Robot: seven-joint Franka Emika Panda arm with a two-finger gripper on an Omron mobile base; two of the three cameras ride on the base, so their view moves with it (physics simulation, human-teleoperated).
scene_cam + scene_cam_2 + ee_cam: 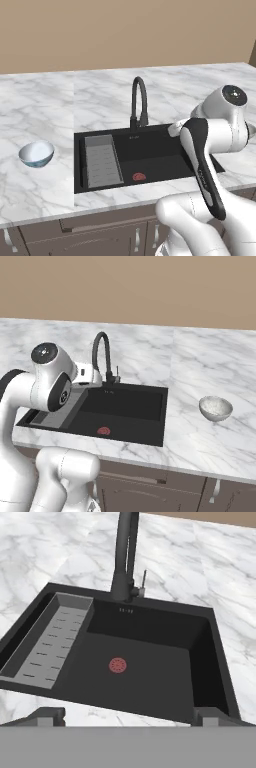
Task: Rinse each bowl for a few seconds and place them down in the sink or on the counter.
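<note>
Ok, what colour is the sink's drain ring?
Red drain ring, clearest in the hand view.

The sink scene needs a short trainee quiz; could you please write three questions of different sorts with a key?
1. True or false: the blue-and-white bowl sits inside the sink.
2. Multiple choice: the speckled bowl rests on A) the grey ridged tray, B) the counter to the right of the sink, C) the faucet.
3. Fill in: the gripper, seen in the hand view above the basin, is ____ and holds nothing.

Key:
1. False; it stands on the counter to the left of the sink.
2. B.
3. open.
</note>
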